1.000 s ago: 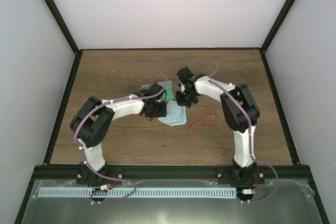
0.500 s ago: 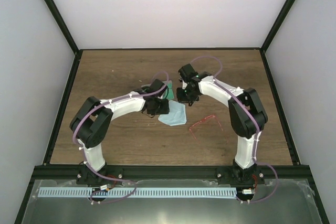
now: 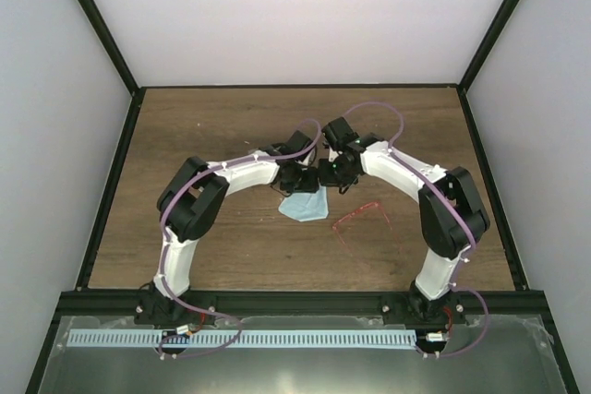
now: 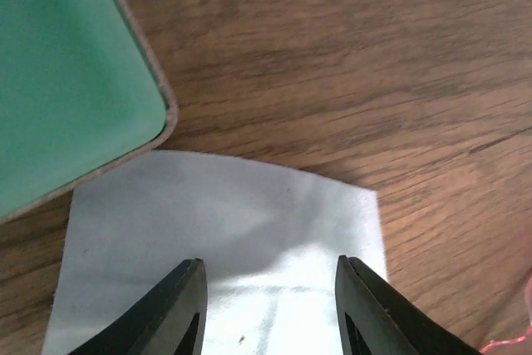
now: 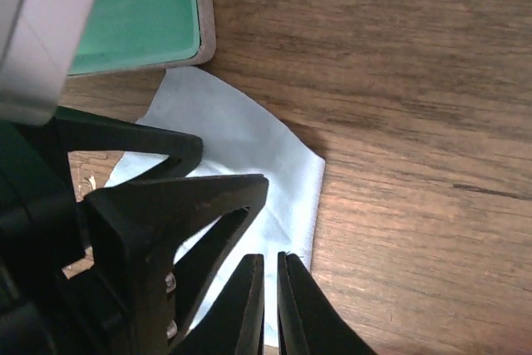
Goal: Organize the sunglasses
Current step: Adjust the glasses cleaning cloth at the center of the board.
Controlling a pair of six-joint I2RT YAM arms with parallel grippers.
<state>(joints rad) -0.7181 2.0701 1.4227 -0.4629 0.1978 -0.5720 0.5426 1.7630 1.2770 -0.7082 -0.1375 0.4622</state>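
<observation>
The sunglasses (image 3: 360, 216), thin red wire frame, lie on the wooden table right of the light-blue cloth (image 3: 303, 208); a red sliver of them shows at the left wrist view's lower right corner (image 4: 522, 334). My left gripper (image 3: 302, 175) is open and empty, its jaws hovering over the cloth (image 4: 224, 222) beside the case's green lining (image 4: 66, 81). My right gripper (image 3: 332, 173) is shut and empty, close beside the left one, over the cloth's right edge (image 5: 291, 164). The left fingers (image 5: 166, 197) cover the lower left of the right wrist view. The arms hide the case in the top view.
The grey case corner with green lining (image 5: 141, 6) lies just beyond the cloth. Black frame rails (image 3: 295, 300) and white walls bound the table. Bare wood (image 3: 203, 126) lies left and far of the arms.
The left arm has stretched right and farther in, bringing its gripper from the cloth's left side to its far edge. The right gripper has shifted slightly right. Cloth and sunglasses have not moved.
</observation>
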